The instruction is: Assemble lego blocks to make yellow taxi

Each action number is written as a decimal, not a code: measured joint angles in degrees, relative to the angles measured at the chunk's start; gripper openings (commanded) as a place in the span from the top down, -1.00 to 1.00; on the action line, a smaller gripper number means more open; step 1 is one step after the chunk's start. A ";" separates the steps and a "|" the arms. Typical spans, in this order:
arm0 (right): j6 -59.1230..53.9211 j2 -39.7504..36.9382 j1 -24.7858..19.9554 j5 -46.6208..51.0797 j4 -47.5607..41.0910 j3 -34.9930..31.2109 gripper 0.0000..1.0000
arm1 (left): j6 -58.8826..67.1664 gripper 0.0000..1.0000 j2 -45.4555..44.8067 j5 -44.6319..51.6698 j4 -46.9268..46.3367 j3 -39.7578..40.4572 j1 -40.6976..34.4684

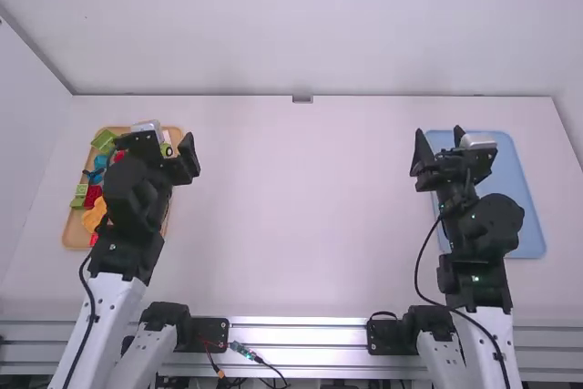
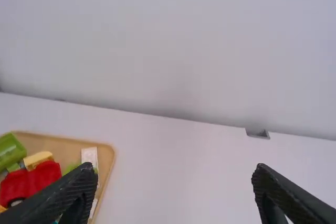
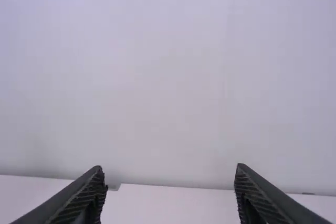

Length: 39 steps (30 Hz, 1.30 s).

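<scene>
Since they probably had to be picked out singly, the lego blocks (image 2: 32, 181) lay jumbled in a tan tray (image 2: 108, 153) towards the worktop's (image 1: 301, 216) far left corner. Over the tray's right edge the left gripper (image 2: 174, 170) stood wide open, empty, seemingly ready. The right gripper (image 3: 168, 171), equally spread and empty, hung by a blue tray (image 1: 517, 198) towards the far right corner. Behind rose a plain pale wall (image 1: 301, 25).

Your left arm (image 1: 97, 316) and right arm (image 1: 493, 339), white-linked and black-jointed.
You have smooth white links meeting chunky dark joints, with a thin black cable (image 1: 93, 309) curving along the left and another cable (image 1: 418, 272) looping along the right. Your left gripper (image 1: 164, 145) and right gripper (image 1: 439, 137) are black, their tapered fingers (image 2: 76, 190) ridged along the edges.
</scene>
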 measured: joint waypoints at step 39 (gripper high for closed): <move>-6.86 34.64 5.09 -1.31 -16.44 20.98 -0.98 | -8.98 -0.98 11.93 -8.35 -13.77 5.53 4.70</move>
